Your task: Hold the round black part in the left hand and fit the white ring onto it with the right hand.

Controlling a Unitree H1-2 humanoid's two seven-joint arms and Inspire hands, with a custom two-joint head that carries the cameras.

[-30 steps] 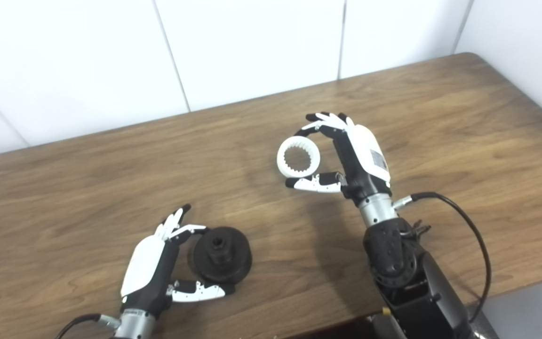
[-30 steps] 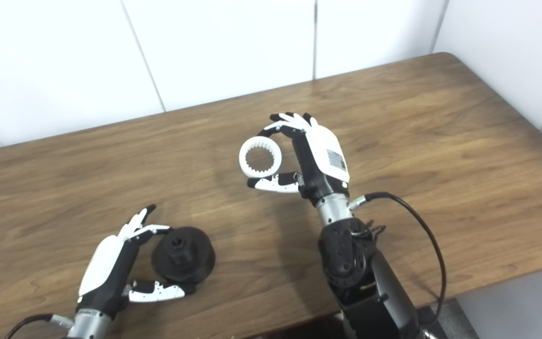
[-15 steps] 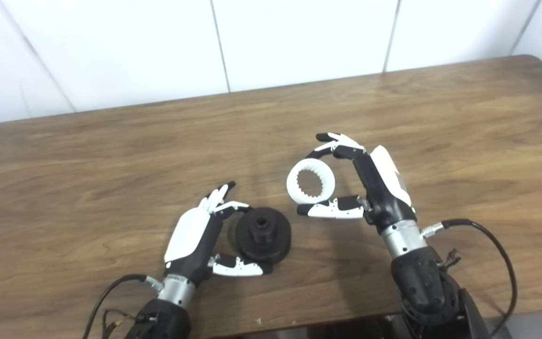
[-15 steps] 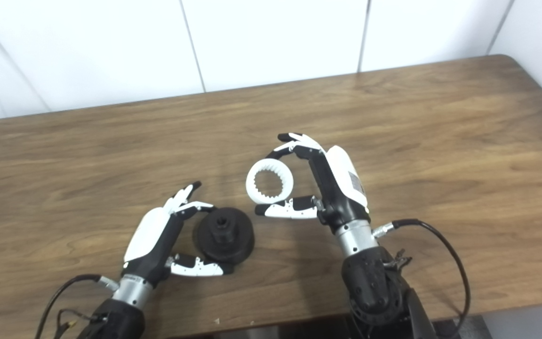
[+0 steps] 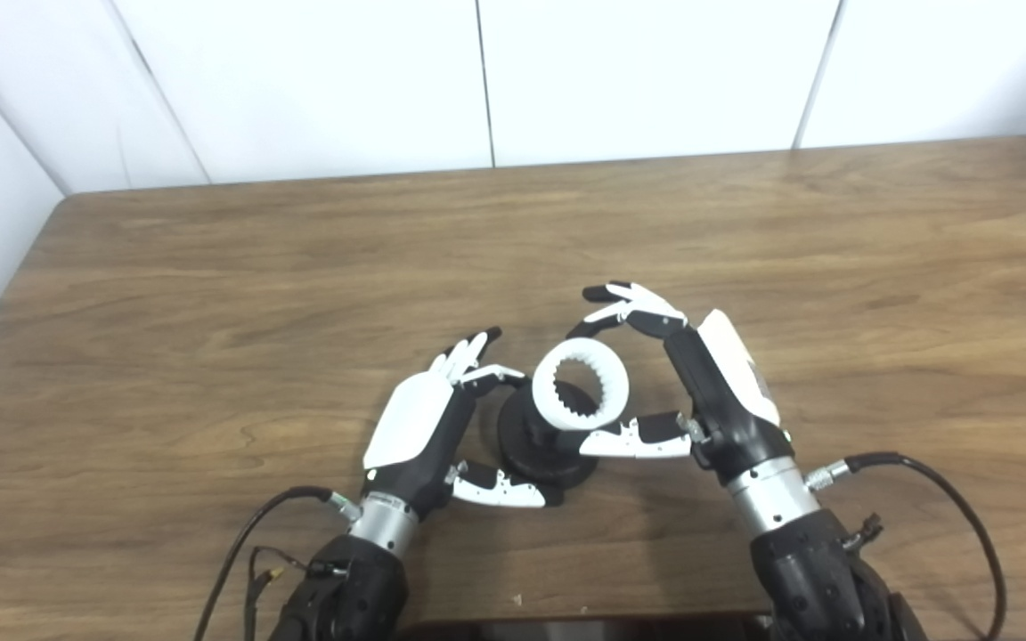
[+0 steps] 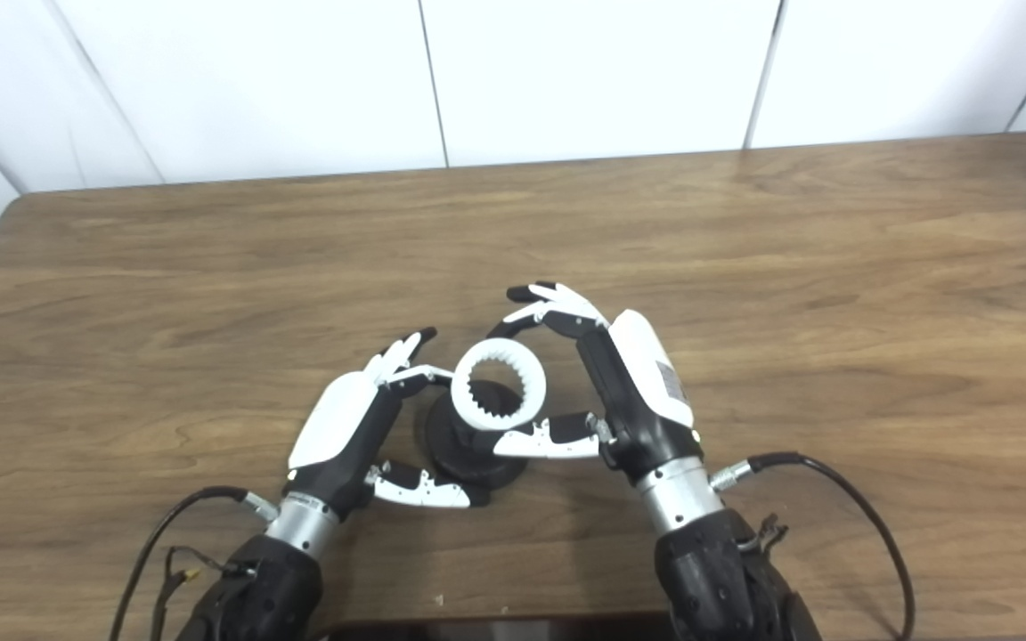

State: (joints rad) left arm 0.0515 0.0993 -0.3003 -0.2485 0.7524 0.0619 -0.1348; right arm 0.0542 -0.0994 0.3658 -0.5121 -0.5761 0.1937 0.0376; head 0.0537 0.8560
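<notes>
The right hand (image 5: 700, 383) grasps the white ring (image 5: 581, 388), bore facing up toward the camera, over the round black part (image 5: 541, 445). The left hand (image 5: 428, 427) grips that part on the table (image 5: 210, 294); open wood lies all around.

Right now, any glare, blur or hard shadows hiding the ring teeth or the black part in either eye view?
Left eye view: white ring sharp, inner teeth readable; round black part dark and low in detail, half covered by the ring. Right eye view: the same, soft shadow under the right hand and left hand; faint sheen on the table, no harsh glare.
</notes>
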